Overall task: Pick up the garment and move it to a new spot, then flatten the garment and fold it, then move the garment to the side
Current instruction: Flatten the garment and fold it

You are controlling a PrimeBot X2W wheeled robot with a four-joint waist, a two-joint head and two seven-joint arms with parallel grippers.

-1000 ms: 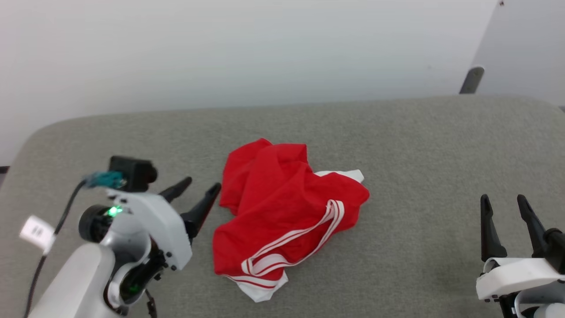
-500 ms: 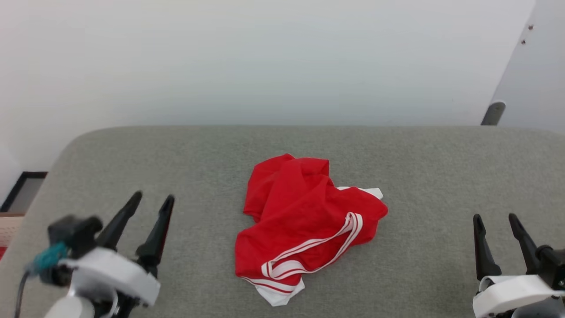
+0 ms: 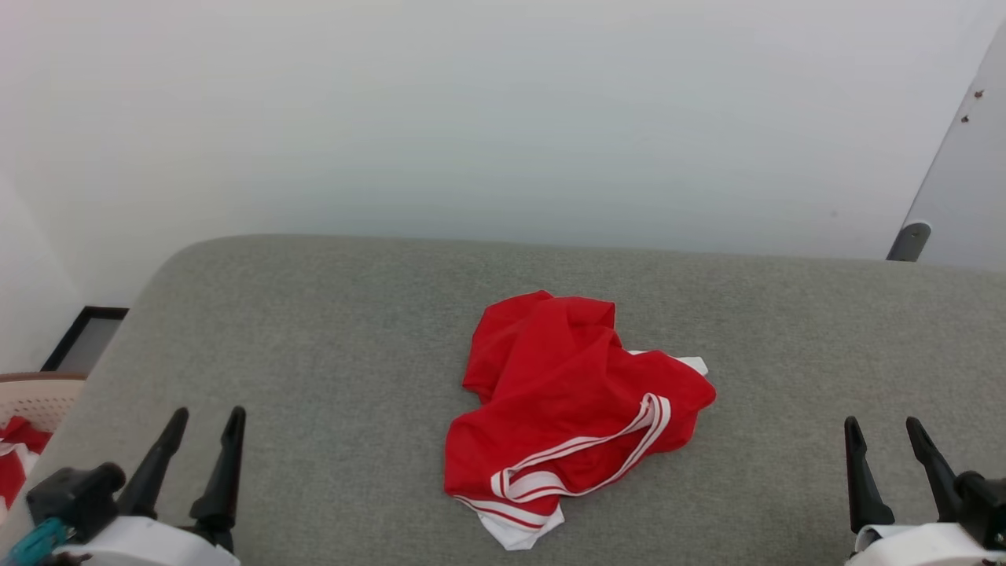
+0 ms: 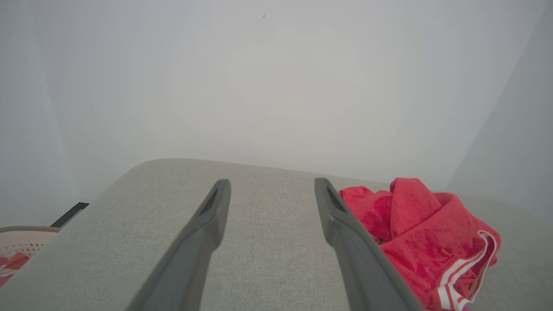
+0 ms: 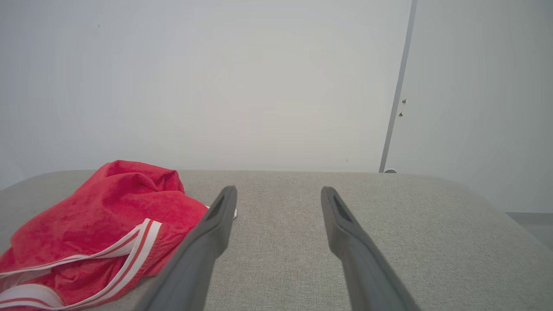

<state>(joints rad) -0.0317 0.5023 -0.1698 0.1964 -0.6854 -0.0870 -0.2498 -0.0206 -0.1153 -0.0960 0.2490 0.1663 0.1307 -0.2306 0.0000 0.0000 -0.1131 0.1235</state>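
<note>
The garment (image 3: 566, 401), a bright red shirt with red-and-white striped trim and white ends, lies crumpled in a heap at the middle of the grey padded surface (image 3: 330, 330). It also shows at the right of the left wrist view (image 4: 423, 237) and the left of the right wrist view (image 5: 99, 229). My left gripper (image 3: 206, 417) stands open at the lower left, well apart from the garment. My right gripper (image 3: 882, 428) is open at the lower right, also clear of it. Both grippers (image 4: 270, 185) (image 5: 278, 192) hold nothing.
A beige perforated basket (image 3: 39, 397) holding a small red-and-white cloth sits off the surface's left end, also in the left wrist view (image 4: 21, 242). A pale wall runs behind. A door edge with a grey stop (image 3: 908, 240) stands at the far right.
The head camera has tilted up and shifted, bringing in more wall and the basket. My left gripper has drawn back from beside the garment to the lower left. The garment has stayed put.
</note>
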